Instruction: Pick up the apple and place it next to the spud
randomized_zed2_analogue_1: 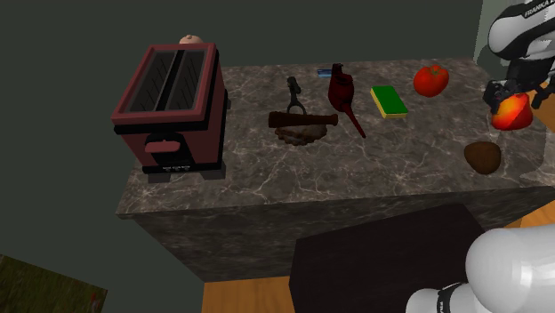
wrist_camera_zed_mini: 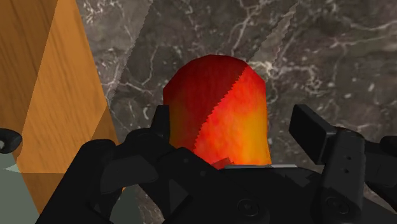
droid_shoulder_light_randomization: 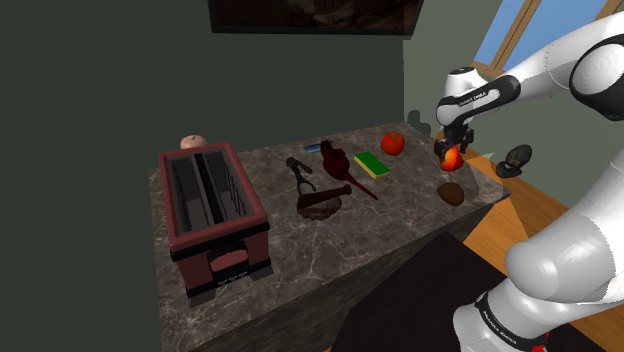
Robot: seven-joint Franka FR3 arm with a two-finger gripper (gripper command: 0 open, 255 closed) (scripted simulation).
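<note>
The black gripper (droid_shoulder_light_randomization: 453, 150) is open around a red and orange apple (droid_shoulder_light_randomization: 451, 159), which lies at the right end of the dark marbled counter (droid_shoulder_light_randomization: 400, 215) as the shoulder view has it. In the wrist view the apple (wrist_camera_zed_mini: 216, 105) sits between the two fingers (wrist_camera_zed_mini: 310, 127), with the counter beneath it and a wooden floor (wrist_camera_zed_mini: 44, 76) past the counter's edge. A brown potato (droid_shoulder_light_randomization: 451, 193) lies on the counter just nearer than the apple, apart from it. In the second exterior view the apple (randomized_zed2_analogue_1: 513, 112) rests on the counter close to its right edge, the potato (randomized_zed2_analogue_1: 482, 156) near it. A red tomato (droid_shoulder_light_randomization: 393, 143) and a green and yellow sponge (droid_shoulder_light_randomization: 371, 164) lie farther left. A dark red toaster (droid_shoulder_light_randomization: 213, 215) stands at the left end.
</note>
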